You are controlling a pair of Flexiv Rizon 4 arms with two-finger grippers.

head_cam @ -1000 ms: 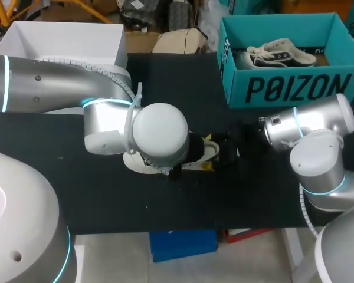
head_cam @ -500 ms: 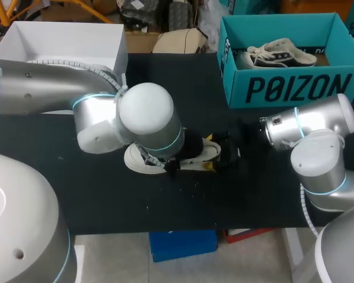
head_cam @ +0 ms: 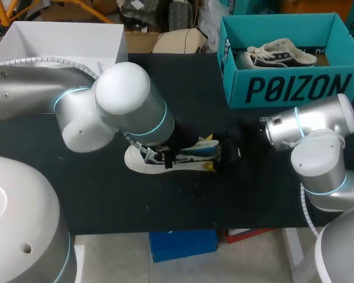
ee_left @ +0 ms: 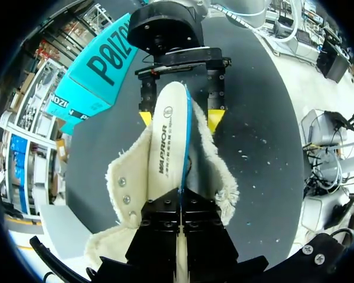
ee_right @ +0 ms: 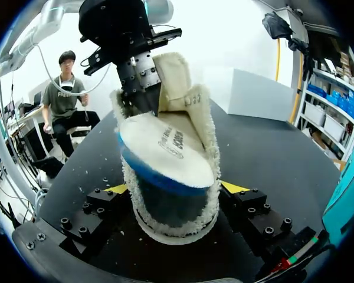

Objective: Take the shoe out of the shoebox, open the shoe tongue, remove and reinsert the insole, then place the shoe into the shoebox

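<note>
A cream, fleece-lined shoe [head_cam: 140, 160] rests near the middle of the black tabletop [head_cam: 165, 200], outside the teal cardboard shoebox [head_cam: 283, 88], which stands well apart at the far right corner. A second pale lace-up shoe [head_cam: 277, 53] lies inside that box. The left arm [head_cam: 130, 106] reaches across from the left and hides much of the shoe in the head view. The left jaws are pressed narrow on one end of a white foam insole with a blue edge [ee_left: 168, 135]. The insole stretches away from them over the shoe's open mouth, between the spread fleece flaps [ee_left: 127, 183]. Whether its far end sits inside the shoe cannot be told. The right arm [head_cam: 307, 127] comes in low from the right. The right jaws stand wide around the shoe's other end, one yellow tip touching each side of the fleece [ee_right: 165, 227], so they hold the shoe. Seen from the right wrist, the insole [ee_right: 165, 144] tilts up out of the shoe above a dark hollow.
</note>
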